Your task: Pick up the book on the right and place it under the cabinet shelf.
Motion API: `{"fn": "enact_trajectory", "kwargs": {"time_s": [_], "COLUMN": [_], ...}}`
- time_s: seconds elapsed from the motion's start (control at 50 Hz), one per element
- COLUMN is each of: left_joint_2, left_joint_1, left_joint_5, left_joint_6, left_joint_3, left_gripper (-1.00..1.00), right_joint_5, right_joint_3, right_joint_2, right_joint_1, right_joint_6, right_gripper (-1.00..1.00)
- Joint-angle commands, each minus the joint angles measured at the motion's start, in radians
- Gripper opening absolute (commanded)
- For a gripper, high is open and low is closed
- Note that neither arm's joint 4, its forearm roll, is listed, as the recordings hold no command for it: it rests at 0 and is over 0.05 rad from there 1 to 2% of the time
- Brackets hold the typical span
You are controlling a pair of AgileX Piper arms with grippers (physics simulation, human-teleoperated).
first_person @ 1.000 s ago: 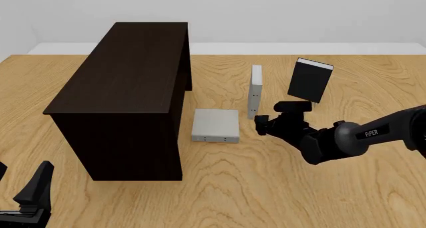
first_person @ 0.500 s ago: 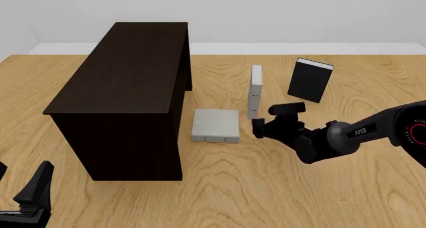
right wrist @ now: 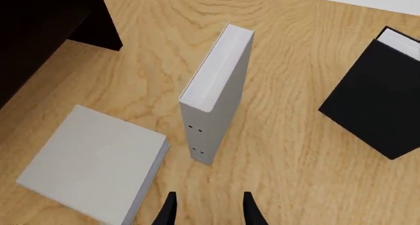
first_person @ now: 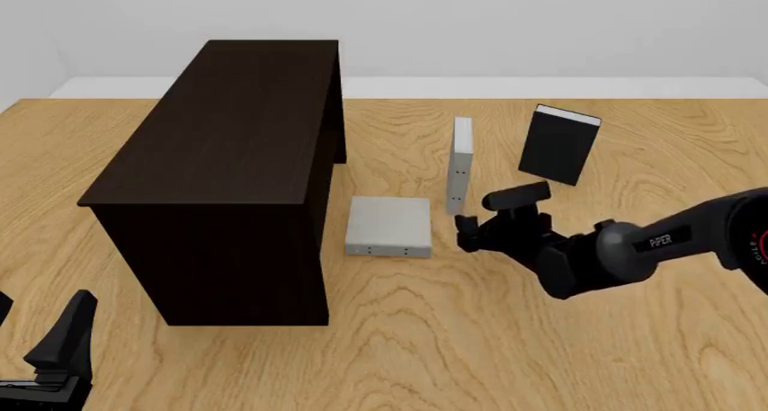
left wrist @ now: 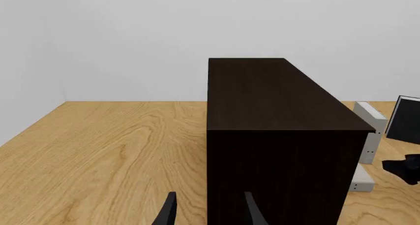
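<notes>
The book (first_person: 461,164) stands upright on the table, light grey, with white page edges on top and two dark dots on its spine (right wrist: 213,94). My right gripper (first_person: 469,230) hovers open just in front of the book's near end, a short gap away, holding nothing; in the right wrist view its fingertips (right wrist: 169,210) point at the book's spine. The cabinet shelf (first_person: 228,159) is a long, very dark wooden box at the left. At the bottom left my left gripper (first_person: 63,352) rests open and empty, facing the cabinet's near end (left wrist: 282,176).
A second grey book (first_person: 388,226) lies flat between the cabinet and the upright book (right wrist: 92,163). A black-covered book (first_person: 559,146) stands tilted to the right of the grey one (right wrist: 377,104). The table's far edge meets a white wall.
My right gripper has crept left and slightly forward toward the upright grey book's near end. The books, the cabinet and the left arm have not moved.
</notes>
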Motion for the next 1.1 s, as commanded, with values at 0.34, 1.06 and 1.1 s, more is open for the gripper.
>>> {"fn": "enact_trajectory", "kwargs": {"time_s": [0.34,1.06,1.1], "left_joint_2": [0.0,0.0,0.0], "left_joint_1": [0.0,0.0,0.0], "left_joint_5": [0.0,0.0,0.0], "left_joint_6": [0.0,0.0,0.0], "left_joint_3": [0.0,0.0,0.0], "left_gripper": [1.0,1.0,1.0], "right_joint_5": [0.027,0.035,0.033], "right_joint_3": [-0.038,-0.1,-0.103], "right_joint_2": [-0.02,0.076,0.085], "right_joint_1": [0.045,0.078,0.078], "right_joint_6": [-0.015,-0.03,-0.028], "right_gripper": [1.0,1.0,1.0]}}
